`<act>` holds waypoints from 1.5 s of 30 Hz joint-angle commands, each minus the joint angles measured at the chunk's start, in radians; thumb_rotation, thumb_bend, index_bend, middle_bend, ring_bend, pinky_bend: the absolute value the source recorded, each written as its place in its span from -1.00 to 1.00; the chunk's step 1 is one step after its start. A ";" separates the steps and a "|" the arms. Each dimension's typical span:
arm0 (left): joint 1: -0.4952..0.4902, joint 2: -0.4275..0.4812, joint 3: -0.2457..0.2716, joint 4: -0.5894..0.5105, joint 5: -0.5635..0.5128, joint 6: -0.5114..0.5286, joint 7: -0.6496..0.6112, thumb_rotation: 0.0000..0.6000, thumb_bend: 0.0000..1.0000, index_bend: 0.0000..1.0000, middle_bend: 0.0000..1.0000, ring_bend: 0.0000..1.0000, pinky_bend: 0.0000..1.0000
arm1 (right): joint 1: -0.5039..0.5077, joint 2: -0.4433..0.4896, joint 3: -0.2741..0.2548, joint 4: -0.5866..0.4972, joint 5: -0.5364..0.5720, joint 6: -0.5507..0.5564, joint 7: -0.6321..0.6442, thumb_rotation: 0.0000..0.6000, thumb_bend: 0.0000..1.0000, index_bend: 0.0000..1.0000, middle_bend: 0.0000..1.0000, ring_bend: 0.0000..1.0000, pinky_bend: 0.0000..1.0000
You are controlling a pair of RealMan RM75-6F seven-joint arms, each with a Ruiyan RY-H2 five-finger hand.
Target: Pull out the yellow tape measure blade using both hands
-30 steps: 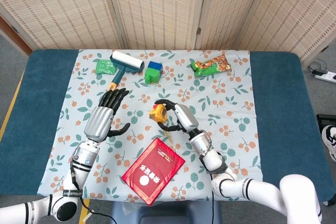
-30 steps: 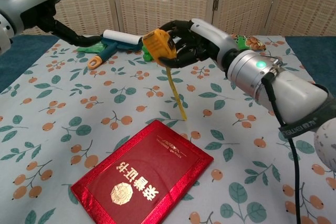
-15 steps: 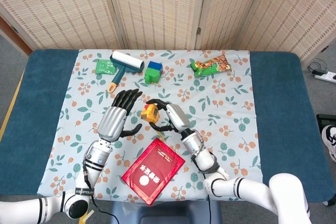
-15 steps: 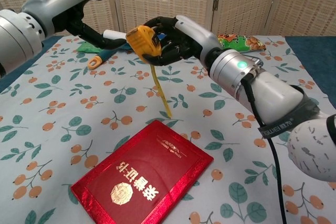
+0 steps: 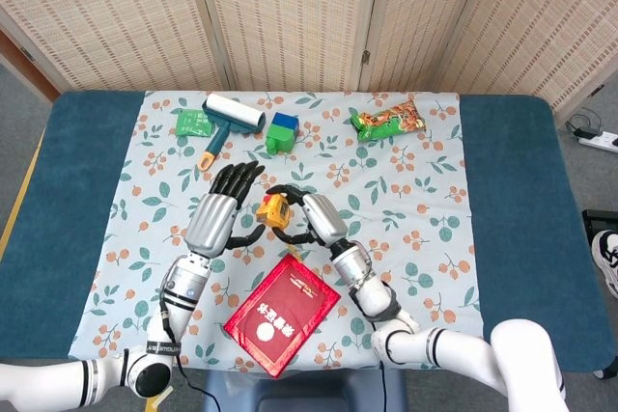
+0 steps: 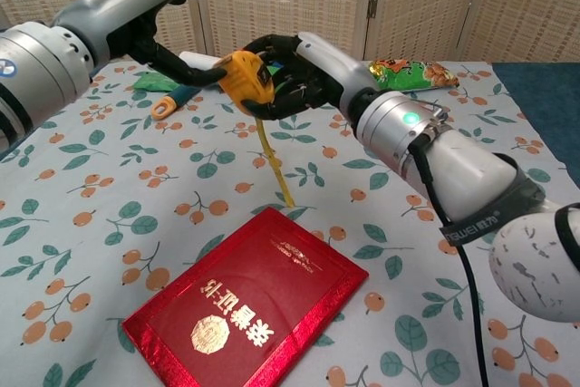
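The yellow tape measure (image 6: 246,78) (image 5: 273,210) is lifted above the floral cloth, gripped by my right hand (image 6: 294,74) (image 5: 307,219). A short length of yellow blade (image 6: 275,166) hangs from it down toward the red book. My left hand (image 6: 159,11) (image 5: 220,215) hovers just left of the tape measure, fingers spread, its thumb reaching close to the case; it holds nothing.
A red book (image 6: 246,307) (image 5: 283,315) lies on the cloth below the hands. At the back are a lint roller (image 5: 228,123), a green packet (image 5: 192,123), a blue-and-green block (image 5: 282,132) and a snack bag (image 5: 388,121).
My right hand has carried the tape measure leftward, and my left hand has moved right toward it, so the two are now almost together.
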State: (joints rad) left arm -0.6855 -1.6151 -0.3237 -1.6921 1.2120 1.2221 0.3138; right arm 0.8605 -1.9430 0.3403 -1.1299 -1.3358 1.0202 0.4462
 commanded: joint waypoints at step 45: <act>-0.010 0.000 0.017 0.016 -0.034 0.018 -0.017 1.00 0.27 -0.77 -0.84 -0.91 -1.00 | -0.003 0.007 -0.003 -0.028 0.021 -0.016 -0.031 1.00 -0.23 0.14 -0.08 -0.08 -0.36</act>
State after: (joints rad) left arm -0.6960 -1.6149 -0.3065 -1.6765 1.1779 1.2391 0.2978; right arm 0.8578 -1.9359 0.3367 -1.1576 -1.3152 1.0042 0.4149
